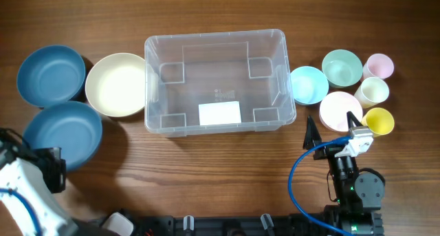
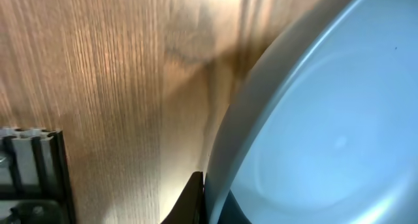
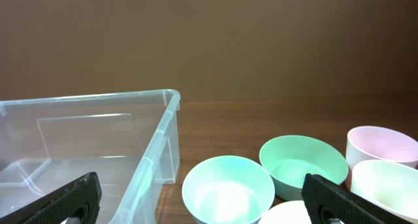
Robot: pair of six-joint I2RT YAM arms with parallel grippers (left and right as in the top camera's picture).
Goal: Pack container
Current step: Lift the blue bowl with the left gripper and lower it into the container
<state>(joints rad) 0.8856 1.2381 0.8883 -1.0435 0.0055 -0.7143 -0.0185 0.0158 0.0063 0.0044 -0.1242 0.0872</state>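
Observation:
The clear rectangular container [image 1: 213,36] stands in the middle of the table with a white label on its base and nothing inside; its near corner shows in the right wrist view [image 3: 160,142]. My left gripper [image 1: 56,168] is at the lower edge of the nearer blue bowl [image 1: 65,129]. In the left wrist view its fingers [image 2: 210,201] pinch that bowl's rim [image 2: 313,139], one outside and one inside. My right gripper [image 1: 332,128] is wide open and empty, right of the container. In the right wrist view its fingers [image 3: 212,204] point sideways, with a light blue bowl [image 3: 225,178] further off between them.
A second blue bowl [image 1: 49,72] and a cream bowl [image 1: 118,83] sit left of the container. To its right are the light blue bowl [image 1: 308,84], a green bowl [image 1: 342,67], a pink bowl [image 1: 335,109] and pink [image 1: 378,65], cream [image 1: 374,91] and yellow [image 1: 379,121] cups.

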